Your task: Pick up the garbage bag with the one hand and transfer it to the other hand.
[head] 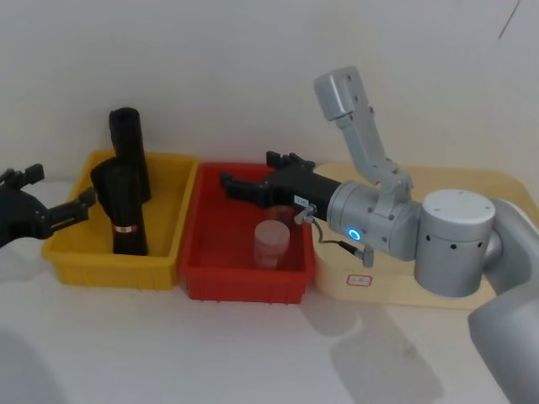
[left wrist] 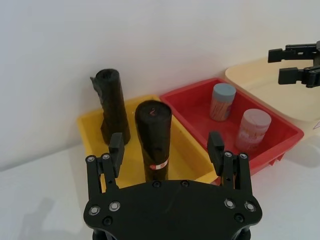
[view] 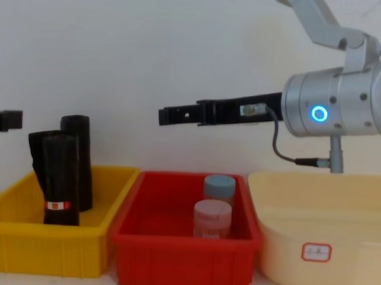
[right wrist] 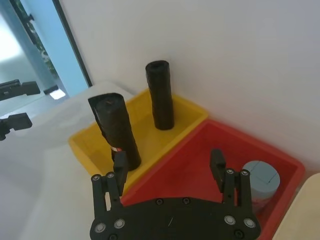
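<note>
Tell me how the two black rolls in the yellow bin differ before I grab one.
The garbage bag wears a narrow red-and-white band near its base; the plain roll has none. The garbage bag stands nearer the robot; the plain roll stands behind it, toward the bin's back. Both are black, standing on end, and in the yellow bin.

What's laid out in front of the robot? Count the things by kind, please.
Black rolls: 2, the garbage bag and a plain roll.
Jars: 2, pink-lidded jar, blue-lidded jar.
Bins: 3, yellow bin, red bin, cream bin.
Total: 7.
</note>
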Tool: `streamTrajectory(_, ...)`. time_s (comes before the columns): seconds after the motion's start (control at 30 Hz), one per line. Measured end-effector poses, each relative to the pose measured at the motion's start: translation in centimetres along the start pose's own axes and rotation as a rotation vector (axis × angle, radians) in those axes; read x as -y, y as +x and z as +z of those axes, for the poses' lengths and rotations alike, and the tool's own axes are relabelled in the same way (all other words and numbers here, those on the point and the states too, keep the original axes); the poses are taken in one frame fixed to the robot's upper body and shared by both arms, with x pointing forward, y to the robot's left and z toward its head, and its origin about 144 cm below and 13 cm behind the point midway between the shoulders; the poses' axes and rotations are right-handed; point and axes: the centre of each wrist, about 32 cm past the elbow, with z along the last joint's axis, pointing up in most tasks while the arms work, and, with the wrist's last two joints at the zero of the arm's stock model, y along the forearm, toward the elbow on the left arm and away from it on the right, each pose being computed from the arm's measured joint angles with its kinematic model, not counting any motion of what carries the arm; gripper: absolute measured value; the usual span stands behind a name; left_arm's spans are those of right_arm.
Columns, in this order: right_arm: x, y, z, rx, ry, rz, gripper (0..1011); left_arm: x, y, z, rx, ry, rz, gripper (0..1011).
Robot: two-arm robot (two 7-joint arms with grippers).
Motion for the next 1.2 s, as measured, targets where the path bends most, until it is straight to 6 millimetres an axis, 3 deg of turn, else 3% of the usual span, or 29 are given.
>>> streamTrajectory(0.6, -0.2, 0.5, -1.0, -0.004, -0.041, -0.004, 1001, 1.3, 1.7, -2.0, -0.021, -0.007, 0.045, 1001)
streamTrajectory(1.2, -0.1, 0.8, -1.8, -0.025, -0.055, -0.008, 1001, 5.7, 2.5, -2.9, -0.042, -0.02, 0.023, 1001)
